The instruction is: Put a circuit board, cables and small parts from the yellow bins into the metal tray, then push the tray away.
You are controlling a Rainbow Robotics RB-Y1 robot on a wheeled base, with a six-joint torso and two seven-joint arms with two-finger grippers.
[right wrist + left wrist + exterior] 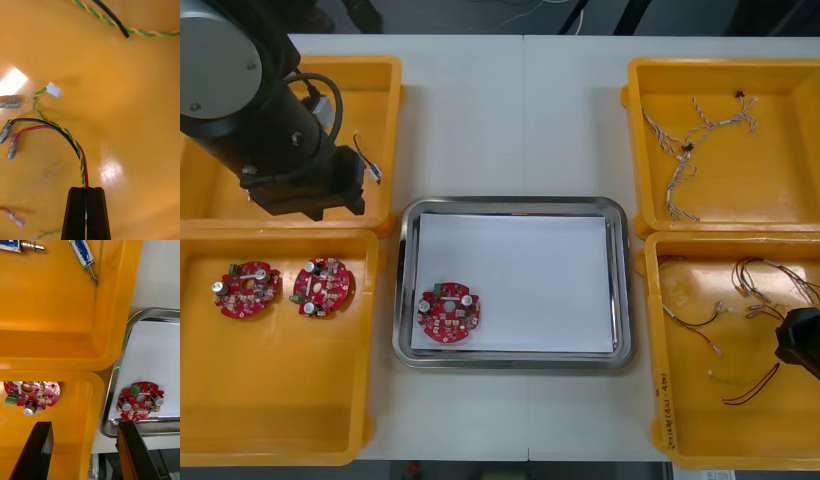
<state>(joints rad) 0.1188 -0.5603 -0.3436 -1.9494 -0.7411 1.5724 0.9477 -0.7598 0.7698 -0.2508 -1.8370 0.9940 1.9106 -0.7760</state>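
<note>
Surface [510, 110]: light, carrying four yellow bins and one metal tray.

Metal tray [510, 204]: centre, between the bins, white inside. Holds one circuit board [448, 312] in its near left corner.

Near left bin [280, 400]: two more round red boards [248, 289] [322, 285], side by side, slightly apart.

Far left bin [380, 100]: small metal parts [83, 251] with blue bodies.

Left tool [84, 423]: released, fingers wide apart, grasping nothing. It hangs over the seam between the two left bins, beside the tray's left rim.

Far right bin [780, 190]: twisted pale cables [690, 140], loosely spread.

Near right bin [658, 350]: loose black and red cables [755, 285].

Right tool [86, 189]: low inside the near right bin, clenched on a cable bundle [77, 148] of one black, one red and one green-and-yellow twisted strand. The bundle arcs away from the fingertips over the bin floor to metal terminals and a small white connector [54, 89].
</note>
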